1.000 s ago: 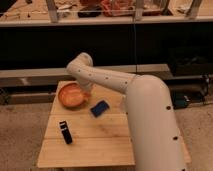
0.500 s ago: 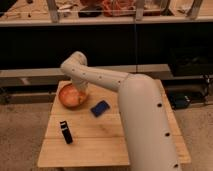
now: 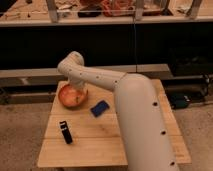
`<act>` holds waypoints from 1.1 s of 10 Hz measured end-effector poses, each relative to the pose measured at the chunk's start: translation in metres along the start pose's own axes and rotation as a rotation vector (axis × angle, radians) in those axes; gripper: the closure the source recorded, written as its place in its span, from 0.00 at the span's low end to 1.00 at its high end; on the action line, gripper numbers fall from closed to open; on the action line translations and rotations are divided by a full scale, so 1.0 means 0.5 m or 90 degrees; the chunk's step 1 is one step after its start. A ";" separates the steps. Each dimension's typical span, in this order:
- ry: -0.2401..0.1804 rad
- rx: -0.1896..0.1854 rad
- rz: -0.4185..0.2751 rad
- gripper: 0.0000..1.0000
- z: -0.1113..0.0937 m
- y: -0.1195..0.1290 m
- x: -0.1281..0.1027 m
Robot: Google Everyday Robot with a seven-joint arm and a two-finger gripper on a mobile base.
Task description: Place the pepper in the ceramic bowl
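Overall light: dim and warm; I see no strong lamp anywhere in the camera view.
Top shelf (image 3: 100,19): the brightest strip, so the light seems to come from above.
Under the shelf: a wide, almost black band where I cannot make out anything.
Arm (image 3: 135,110): its pale shell catches most of the light, with a soft shine on the upper side and a grey underside.
Table (image 3: 85,142): evenly lit wood; shadows are short and soft.
Ceramic bowl (image 3: 66,98): the glossy inside gives a pale glare.
Gripper (image 3: 75,91): over the bowl, shaded by the arm and hard to read.
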State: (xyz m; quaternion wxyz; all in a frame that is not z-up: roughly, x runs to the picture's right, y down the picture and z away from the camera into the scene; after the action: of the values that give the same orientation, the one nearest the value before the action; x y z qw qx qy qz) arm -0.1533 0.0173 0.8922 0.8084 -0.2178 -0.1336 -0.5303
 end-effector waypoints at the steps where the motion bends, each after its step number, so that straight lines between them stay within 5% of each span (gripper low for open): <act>1: 0.003 0.002 -0.002 0.89 0.001 -0.005 0.001; 4: 0.008 0.008 -0.004 0.86 0.006 -0.011 0.006; 7: 0.012 0.014 -0.009 0.59 0.014 -0.020 0.004; 10: 0.018 0.019 -0.011 0.48 0.020 -0.026 0.005; 11: 0.019 0.020 -0.013 0.37 0.024 -0.027 0.003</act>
State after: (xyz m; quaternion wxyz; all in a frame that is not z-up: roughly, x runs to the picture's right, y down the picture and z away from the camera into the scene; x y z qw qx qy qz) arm -0.1648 0.0172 0.9062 0.8084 -0.1954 -0.1319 -0.5393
